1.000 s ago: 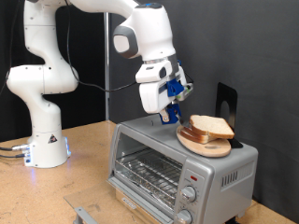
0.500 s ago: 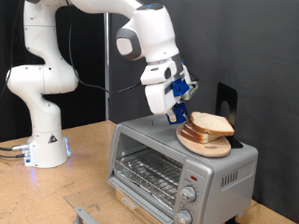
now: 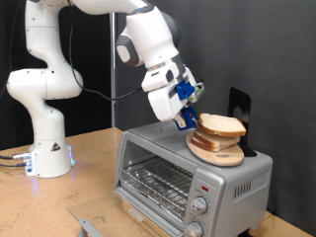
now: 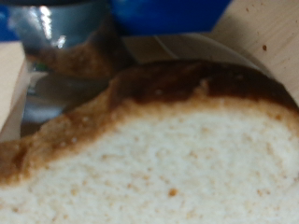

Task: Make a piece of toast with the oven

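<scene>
The piece of toast [image 3: 223,125], pale with a brown crust, hovers just above the other slices on the round wooden plate [image 3: 217,153] on top of the oven [image 3: 188,183]. My gripper [image 3: 190,119], with blue fingers, is shut on a metal tool at the slice's edge on the exterior view's left side. In the wrist view the toast [image 4: 159,159] fills nearly the whole picture, its dark crust close under a blurred finger [image 4: 65,42]. The silver oven shows its wire rack [image 3: 158,181] through the open front and knobs [image 3: 197,205] at its right.
The white robot base [image 3: 44,148] stands on the wooden table [image 3: 79,193] at the exterior view's left. A black upright piece [image 3: 239,107] stands behind the plate on the oven. The grey handle of the open oven door shows at the exterior view's bottom edge.
The gripper stayed closed on the metal tool and moved up a little. The slice has risen a little off the slices below it, which stayed put.
</scene>
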Controlling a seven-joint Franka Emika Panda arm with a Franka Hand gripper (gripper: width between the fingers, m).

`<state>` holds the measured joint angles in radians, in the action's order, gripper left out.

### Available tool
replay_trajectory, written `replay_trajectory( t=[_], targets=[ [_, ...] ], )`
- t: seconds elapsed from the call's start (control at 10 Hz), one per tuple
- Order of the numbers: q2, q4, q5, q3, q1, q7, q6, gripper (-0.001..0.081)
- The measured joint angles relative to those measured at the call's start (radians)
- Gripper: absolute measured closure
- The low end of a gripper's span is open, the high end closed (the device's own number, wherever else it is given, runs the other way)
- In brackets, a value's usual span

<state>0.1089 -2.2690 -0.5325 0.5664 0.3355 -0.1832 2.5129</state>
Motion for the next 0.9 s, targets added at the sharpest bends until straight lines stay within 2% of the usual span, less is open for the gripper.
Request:
replay_trajectory(
  t=[0.3, 0.5, 0.7, 0.9],
  targets=[
    [0.07, -0.051, -0.117, -0.026, 0.0, 0.101, -0.004, 0.0356],
    [0.117, -0.061, -0.12, -0.049, 0.007, 0.086, -0.121, 0.036],
    [0.111, -0.067, -0.123, -0.043, 0.005, 0.102, -0.075, 0.036],
    [0.129, -0.105, -0.149, -0.043, -0.006, 0.19, 0.004, 0.036]
  ],
)
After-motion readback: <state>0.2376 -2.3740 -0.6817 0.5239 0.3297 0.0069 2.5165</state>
